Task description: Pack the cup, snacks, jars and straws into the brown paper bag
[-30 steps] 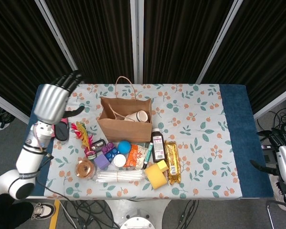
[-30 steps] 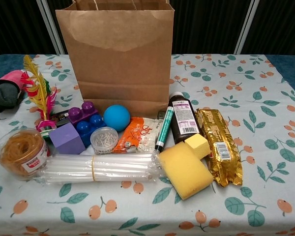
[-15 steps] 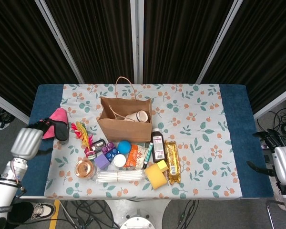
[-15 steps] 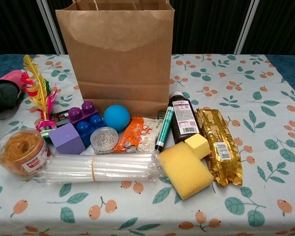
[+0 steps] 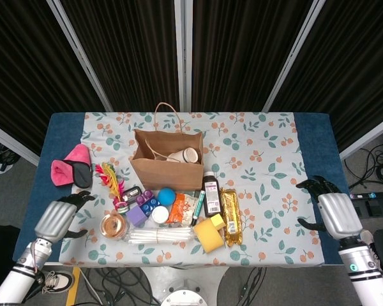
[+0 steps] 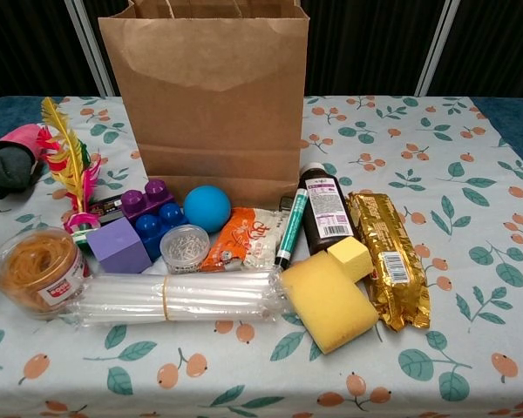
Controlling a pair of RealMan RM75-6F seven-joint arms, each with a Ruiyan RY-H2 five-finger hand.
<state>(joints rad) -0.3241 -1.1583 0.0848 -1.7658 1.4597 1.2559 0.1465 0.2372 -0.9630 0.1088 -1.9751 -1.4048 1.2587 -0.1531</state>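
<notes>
Brown paper bag point(image 5: 166, 167): stands upright, mouth open for loading; cup point(image 5: 183, 155) inside.
Left hand point(image 5: 57, 215): released, empty.
Right hand point(image 5: 329, 210): released, empty.

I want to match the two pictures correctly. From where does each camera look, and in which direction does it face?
Head view: high above the near table edge, facing down; shows left hand and right hand.
Chest view: low at the near edge, facing forward and tilted down toward the brown paper bag; no robot body shows.
Shared: bag, straws, yellow sponge.

Bright, even overhead light; soft shadows; sharp focus
</notes>
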